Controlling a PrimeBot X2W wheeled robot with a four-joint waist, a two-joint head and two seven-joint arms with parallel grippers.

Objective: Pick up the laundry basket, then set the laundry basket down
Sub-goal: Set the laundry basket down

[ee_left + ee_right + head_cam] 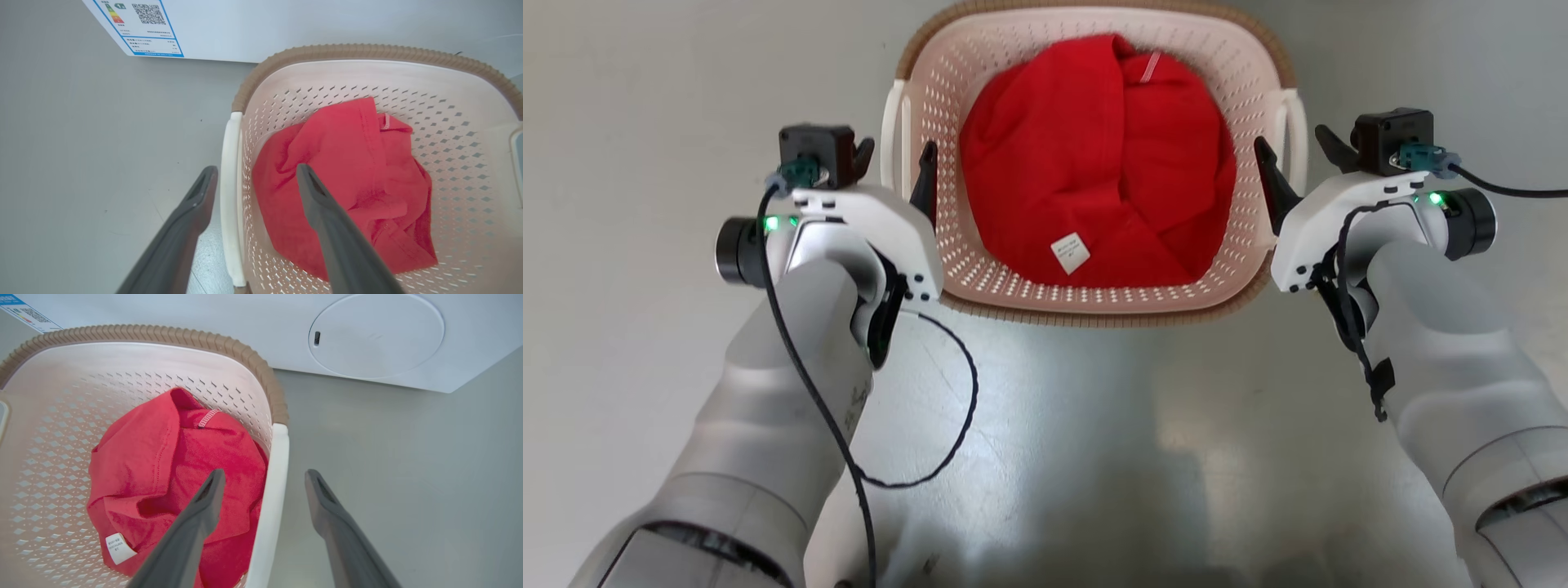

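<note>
Dark grey fingers (335, 228) of my left gripper (256, 171) stand wide apart, holding nothing, one outside the white left handle (231, 196) and one inside over the load. My right gripper (264, 475) mirrors it: jaws spread, empty, straddling the right handle (271, 490). Whether any pad touches the plastic I cannot tell.

Between my two hands sits the laundry basket (1094, 314), cream perforated walls under a brown woven-look rim, resting on the grey floor (1094, 457) with a crumpled red garment (1094, 163) inside. Just beyond it is the white front of the washing machine (367, 335).

With the basket grounded and neither handle gripped, I judge this to be the point where grasp and release meet. If the lift is to come, both hands need to close on the handles together and rise evenly so the basket stays level. If it is set down for good, I should draw each hand straight back off its handle without nudging the basket.
</note>
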